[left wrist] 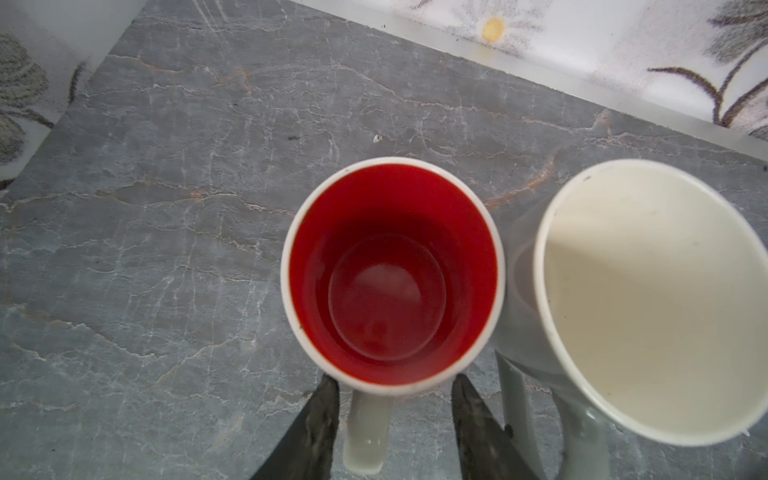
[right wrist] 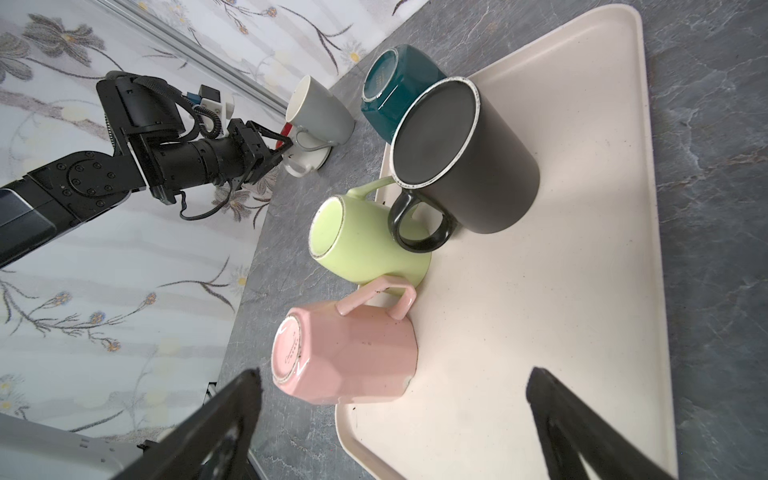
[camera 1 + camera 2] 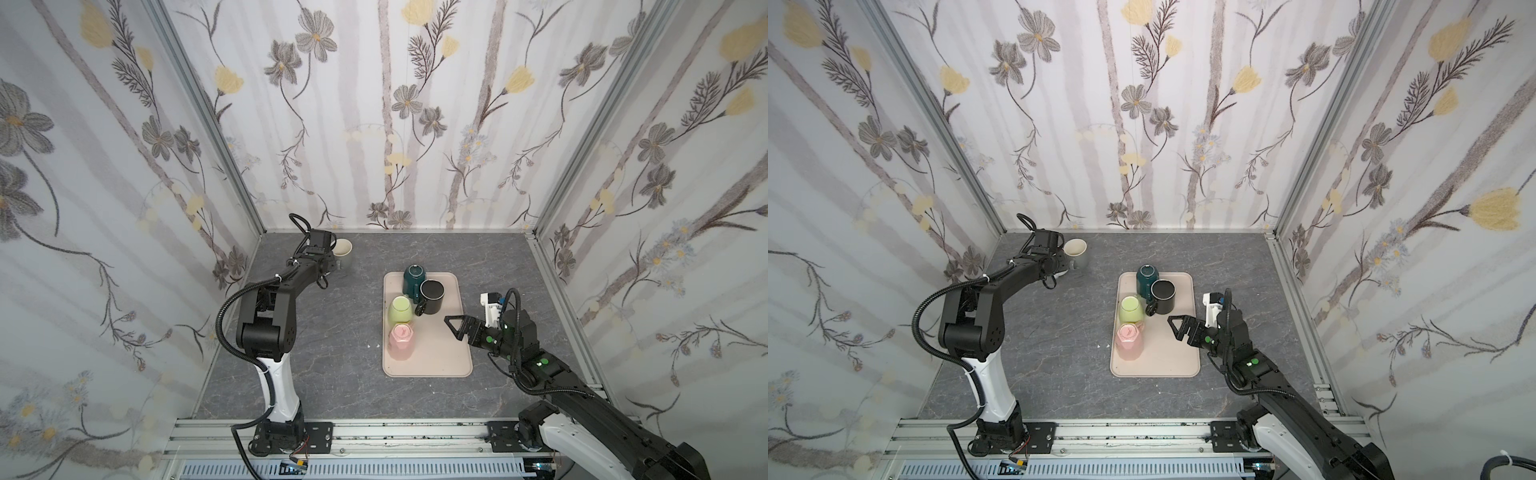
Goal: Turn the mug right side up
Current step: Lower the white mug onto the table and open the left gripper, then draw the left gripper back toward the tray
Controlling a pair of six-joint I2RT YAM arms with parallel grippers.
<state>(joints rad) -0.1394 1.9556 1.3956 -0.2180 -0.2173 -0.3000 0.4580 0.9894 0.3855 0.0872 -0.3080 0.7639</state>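
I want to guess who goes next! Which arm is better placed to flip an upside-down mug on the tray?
Right, probably. The right gripper is open at the tray, near the upside-down pink mug. The left gripper is away in the back corner at the red-lined mug.

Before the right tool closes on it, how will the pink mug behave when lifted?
The pink mug looks glazed ceramic: probably stiff, rather slippery, breakable. Its flat facets may help the grip. Upside down on its wide rim on the tray, it would likely slide, not tip.
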